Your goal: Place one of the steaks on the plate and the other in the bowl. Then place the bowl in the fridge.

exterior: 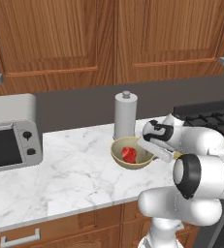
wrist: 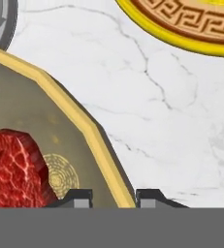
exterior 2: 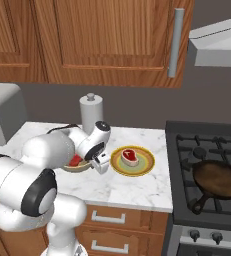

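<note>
The tan-yellow bowl (exterior: 118, 156) stands on the marble counter with one red steak (exterior: 129, 154) inside it. My gripper (exterior: 152, 151) reaches down over the bowl's right rim. In the hand view its two dark fingertips (wrist: 82, 197) sit either side of the bowl's rim (wrist: 114, 191), one inside and one outside, closed in on the wall. The steak (wrist: 11, 169) lies just left of the inner finger. The other steak (exterior 2: 129, 156) rests on the yellow-rimmed plate (exterior 2: 146, 164), right of the bowl (exterior 2: 77, 167), which my arm partly hides. The fridge is out of view.
A paper towel roll (exterior: 125, 116) stands right behind the bowl. A toaster oven (exterior: 11, 140) sits at the counter's left end. To the right is the stove with a dark frying pan (exterior 2: 219, 180). Wooden cabinets hang overhead.
</note>
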Motion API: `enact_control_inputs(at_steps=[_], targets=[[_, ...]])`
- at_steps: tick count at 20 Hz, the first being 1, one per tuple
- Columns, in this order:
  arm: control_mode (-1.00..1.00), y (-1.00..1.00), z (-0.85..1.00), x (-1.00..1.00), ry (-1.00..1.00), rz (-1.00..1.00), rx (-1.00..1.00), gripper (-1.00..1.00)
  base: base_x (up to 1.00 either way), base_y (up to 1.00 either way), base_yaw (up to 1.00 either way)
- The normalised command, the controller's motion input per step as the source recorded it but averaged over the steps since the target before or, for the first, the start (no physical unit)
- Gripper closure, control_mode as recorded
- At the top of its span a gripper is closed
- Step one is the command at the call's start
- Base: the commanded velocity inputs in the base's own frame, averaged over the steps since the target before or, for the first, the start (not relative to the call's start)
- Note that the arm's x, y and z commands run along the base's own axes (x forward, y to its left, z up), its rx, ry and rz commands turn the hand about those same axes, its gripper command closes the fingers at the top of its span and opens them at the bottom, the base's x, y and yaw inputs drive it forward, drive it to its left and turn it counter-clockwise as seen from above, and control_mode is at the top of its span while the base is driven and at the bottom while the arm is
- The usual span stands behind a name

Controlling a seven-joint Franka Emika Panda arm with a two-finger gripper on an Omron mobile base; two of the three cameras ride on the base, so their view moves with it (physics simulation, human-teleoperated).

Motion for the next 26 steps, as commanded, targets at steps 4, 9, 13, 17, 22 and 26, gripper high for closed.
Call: enact_control_inputs(at_steps=[4, 9, 13, 17, 22, 26], targets=[[-1.0, 0.01, -0.13, -0.27, -0.03, 0.0, 0.0, 1.0, 0.0, 0.0, 0.0], [-1.0, 0.0, 0.0, -0.6, -0.17, 0.0, 0.0, 1.0, 0.0, 0.0, 0.0], [-1.0, -0.03, 0.12, -0.51, -0.22, -0.04, 0.01, 1.0, 0.0, 0.0, 0.0], [-1.0, -0.01, 0.17, -0.24, -0.13, -0.13, 0.02, 1.0, 0.0, 0.0, 0.0], [-1.0, 0.0, 0.2, -0.06, 0.0, -0.22, 0.03, 1.0, 0.0, 0.0, 0.0], [-1.0, 0.0, 0.25, -0.06, 0.07, -0.36, 0.04, 1.0, 0.0, 0.0, 0.0]])
